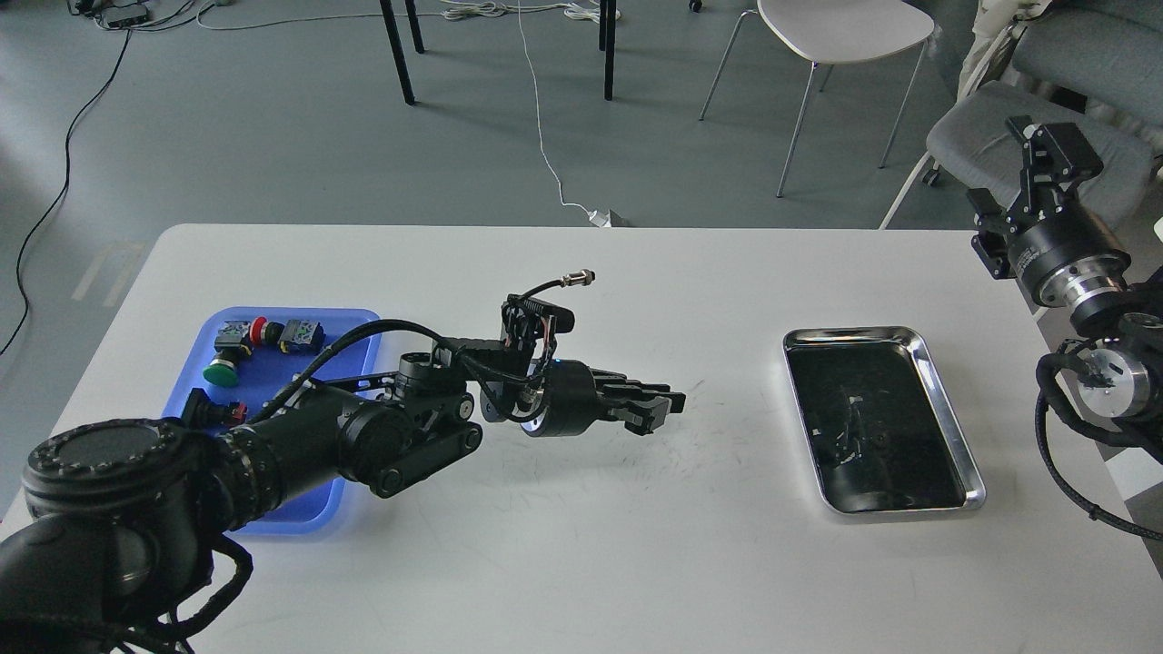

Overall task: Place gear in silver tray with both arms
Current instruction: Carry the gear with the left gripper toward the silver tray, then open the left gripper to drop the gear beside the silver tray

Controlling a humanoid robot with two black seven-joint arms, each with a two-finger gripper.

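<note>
One shiny rectangular silver tray (945, 413) sits empty at 3 o'clock on the white table (581, 563). Left gripper (668, 406), mid-table, points toward it; fingers indistinct, cannot tell. Right gripper (1054, 150) hangs raised at 2 o'clock, apparently parted, empty. Blue plastic tray (300, 518) of parts at 9 o'clock.

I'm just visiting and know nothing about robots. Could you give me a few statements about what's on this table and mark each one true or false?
1. The silver tray has nothing lying in it. True.
2. The blue tray sits on the right side of the table. False: it is on the left, partly behind the left arm.
3. The left gripper is over the bare white table, between the two trays. True.
4. The right gripper is reaching into the silver tray. False: it is raised off to the right, beyond the table edge.
5. A green-capped button lies in the blue tray. True.
</note>
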